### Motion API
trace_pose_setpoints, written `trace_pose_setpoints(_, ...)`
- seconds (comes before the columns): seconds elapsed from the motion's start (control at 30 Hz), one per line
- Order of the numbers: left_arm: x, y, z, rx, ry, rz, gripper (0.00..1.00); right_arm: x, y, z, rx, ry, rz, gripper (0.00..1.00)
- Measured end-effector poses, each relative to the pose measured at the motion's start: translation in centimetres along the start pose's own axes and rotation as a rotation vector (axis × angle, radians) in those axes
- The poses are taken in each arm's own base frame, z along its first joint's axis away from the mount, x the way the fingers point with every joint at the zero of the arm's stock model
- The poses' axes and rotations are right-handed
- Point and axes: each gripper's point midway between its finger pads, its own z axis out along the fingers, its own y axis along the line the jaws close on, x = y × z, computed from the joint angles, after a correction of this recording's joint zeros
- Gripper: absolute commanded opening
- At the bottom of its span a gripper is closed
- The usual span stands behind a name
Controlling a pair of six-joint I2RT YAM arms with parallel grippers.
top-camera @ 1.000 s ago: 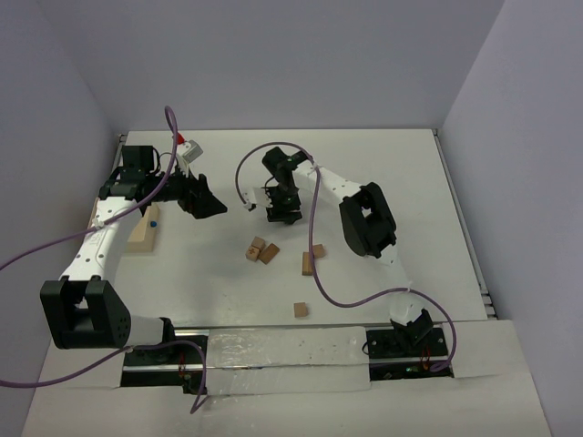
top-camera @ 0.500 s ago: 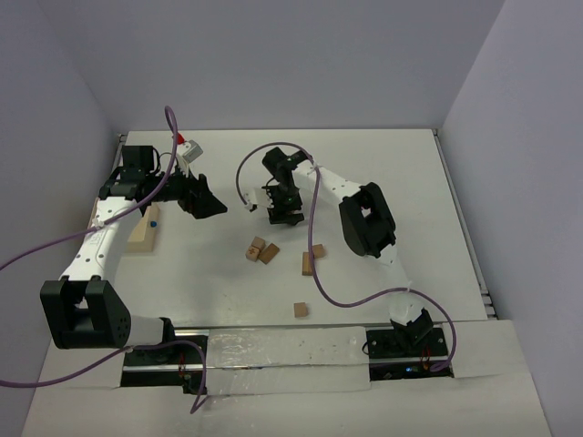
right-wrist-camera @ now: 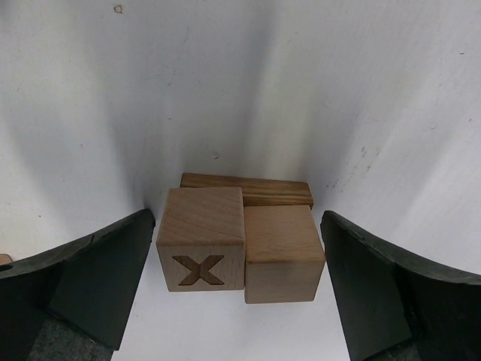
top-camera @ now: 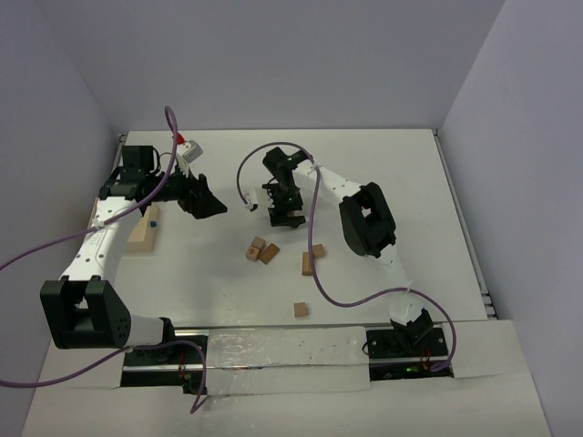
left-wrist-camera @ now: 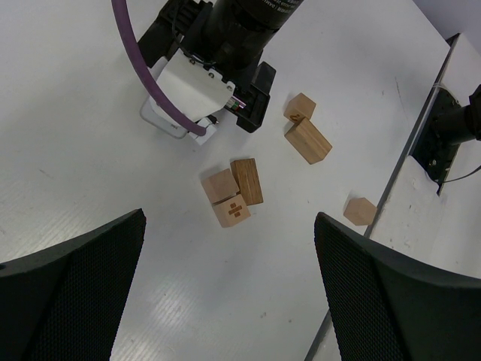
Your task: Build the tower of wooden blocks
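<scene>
Straddling two cubes (right-wrist-camera: 240, 244) and a long block (right-wrist-camera: 248, 189) that lie side by side, the right gripper (top-camera: 284, 216) gapes wide — no tower stands yet. Other blocks (top-camera: 261, 250) lie scattered nearby; the left gripper (top-camera: 208, 202) hangs wide, empty.

A white table (top-camera: 410, 182) stands between plain grey walls (top-camera: 273, 55).

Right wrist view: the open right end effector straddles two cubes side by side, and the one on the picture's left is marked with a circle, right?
No. The left cube is marked with an X, not a circle; the right wrist view shows it. The open right end effector does straddle it and the plain cube beside it.
</scene>
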Motion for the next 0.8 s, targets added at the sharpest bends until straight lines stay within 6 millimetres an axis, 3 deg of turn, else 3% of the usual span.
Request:
trace_pose_setpoints(0.2, 0.0, 0.0, 0.0, -0.001, 0.000, -0.001, 0.99, -0.7, -0.1, -0.4, -0.001, -0.029, 0.024, 1.00)
trace_pose_setpoints(0.5, 0.0, 0.0, 0.0, -0.001, -0.002, -0.012, 0.99, -3.7, -1.0, -4.4, 0.048, -0.144, 0.042, 1.00)
trace_pose_setpoints(0.67, -0.2, 0.0, 0.0, -0.004, -0.006, -0.018, 0.99, -5.3, -0.5, -7.9, 0.068, -0.203, 0.045, 1.00)
trace_pose_setpoints(0.8, -0.5, 0.6, 0.0, -0.041, -0.027, -0.028, 0.96, -7.0, -0.2, -12.7, 0.141, -0.293, 0.097, 1.00)
